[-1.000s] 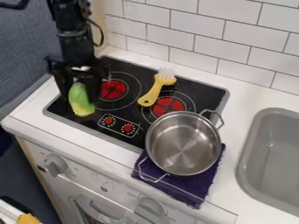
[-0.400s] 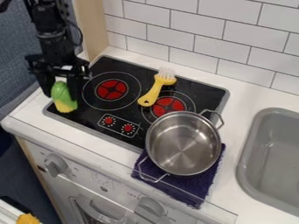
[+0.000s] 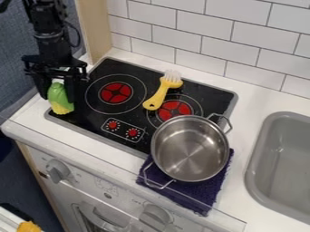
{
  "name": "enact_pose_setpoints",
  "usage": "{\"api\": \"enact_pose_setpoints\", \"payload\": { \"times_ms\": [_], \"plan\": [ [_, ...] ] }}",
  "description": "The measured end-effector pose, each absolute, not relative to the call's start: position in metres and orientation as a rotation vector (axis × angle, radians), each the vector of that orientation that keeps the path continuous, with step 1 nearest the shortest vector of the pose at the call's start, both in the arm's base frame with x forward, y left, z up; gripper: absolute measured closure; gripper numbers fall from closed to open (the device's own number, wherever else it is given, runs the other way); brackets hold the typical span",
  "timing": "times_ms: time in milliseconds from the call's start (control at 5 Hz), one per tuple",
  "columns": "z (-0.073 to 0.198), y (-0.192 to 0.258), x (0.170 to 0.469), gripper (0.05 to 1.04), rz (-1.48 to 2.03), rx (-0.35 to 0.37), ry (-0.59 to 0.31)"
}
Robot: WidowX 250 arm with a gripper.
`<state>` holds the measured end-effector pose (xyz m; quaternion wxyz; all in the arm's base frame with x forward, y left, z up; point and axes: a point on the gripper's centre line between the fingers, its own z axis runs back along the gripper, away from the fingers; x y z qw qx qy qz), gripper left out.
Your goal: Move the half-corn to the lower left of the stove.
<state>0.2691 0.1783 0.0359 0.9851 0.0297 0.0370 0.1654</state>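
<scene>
The gripper (image 3: 58, 94) hangs at the left side of the view over the stove's left corner, with one finger on each side of the half-corn and shut on it. Green husk covers the upper part of the half-corn (image 3: 60, 98), and yellow kernels show at its bottom end. It is held tilted close above the lower left corner of the black stove (image 3: 94, 115); whether its lower end touches the surface, I cannot tell.
A yellow brush (image 3: 157, 96) lies across the stove's right half. The steel pot (image 3: 190, 148) stands at the stove's lower right, partly on a purple cloth (image 3: 203, 192). A grey sink (image 3: 257, 167) is at the right, a tiled wall (image 3: 194, 27) behind.
The gripper has moved left with the half-corn in it, from beside the left burner to the stove's left corner. The half-corn has also shifted slightly up in the view.
</scene>
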Motion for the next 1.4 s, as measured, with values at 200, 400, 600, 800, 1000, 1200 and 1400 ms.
{"api": "enact_pose_setpoints", "payload": {
  "times_ms": [200,400,600,800,1000,1200,1400],
  "plan": [
    [0.031,0.181,0.27,0.317,0.339,0.063,0.101],
    [0.025,0.178,0.269,0.091,0.329,0.062,0.131],
    [0.029,0.173,0.272,0.079,0.319,0.063,0.122],
    [0.07,0.171,0.279,0.083,0.327,0.07,0.006],
    [0.086,0.169,0.278,0.083,0.323,0.083,-0.036],
    [0.083,0.156,0.283,0.083,0.252,0.084,-0.032],
    [0.079,0.144,0.288,0.083,0.163,0.105,-0.027]
  ]
}}
